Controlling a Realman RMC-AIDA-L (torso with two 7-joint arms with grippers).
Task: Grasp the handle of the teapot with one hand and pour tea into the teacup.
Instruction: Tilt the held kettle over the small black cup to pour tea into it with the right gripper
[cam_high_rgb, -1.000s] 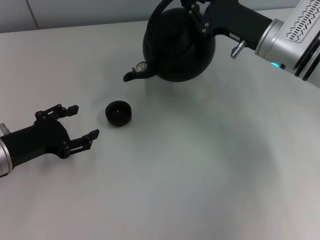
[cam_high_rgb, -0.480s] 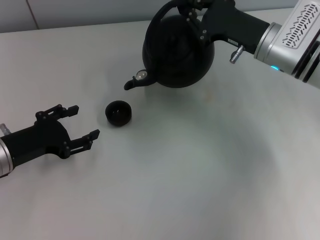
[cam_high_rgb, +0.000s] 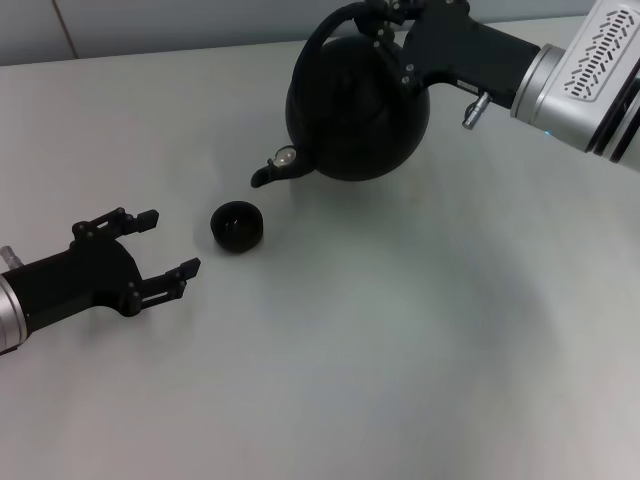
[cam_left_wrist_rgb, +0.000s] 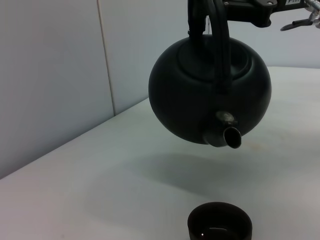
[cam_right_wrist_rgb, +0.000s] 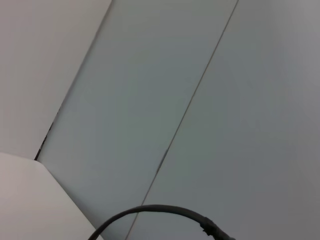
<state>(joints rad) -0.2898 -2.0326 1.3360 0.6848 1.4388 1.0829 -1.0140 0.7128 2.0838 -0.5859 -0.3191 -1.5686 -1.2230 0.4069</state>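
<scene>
Fingers of the right gripper (cam_high_rgb: 392, 22) are clamped on the handle (cam_high_rgb: 325, 35); the teapot (cam_high_rgb: 357, 105) is held above the table's far edge. Vs 1 s ago, the pot was dropped slightly w/ spout tipped lower toward the teacup (cam_high_rgb: 237, 226), so pouring seems near. Spout-to-back axis points toward the table's left-near side. Left gripper (cam_high_rgb: 152, 257) is parked open, holding nothing.

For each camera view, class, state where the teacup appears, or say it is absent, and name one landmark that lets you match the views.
Head view: the teacup stands on the table left of centre, beyond the open left gripper, below and left of the spout.
Left wrist view: the teacup is at the picture's lower edge, partly cut off, beneath the spout.
Right wrist view: not in it.
Shared landmark: the teapot, lifted by the right gripper at its handle, shows in the head and left wrist views.
</scene>
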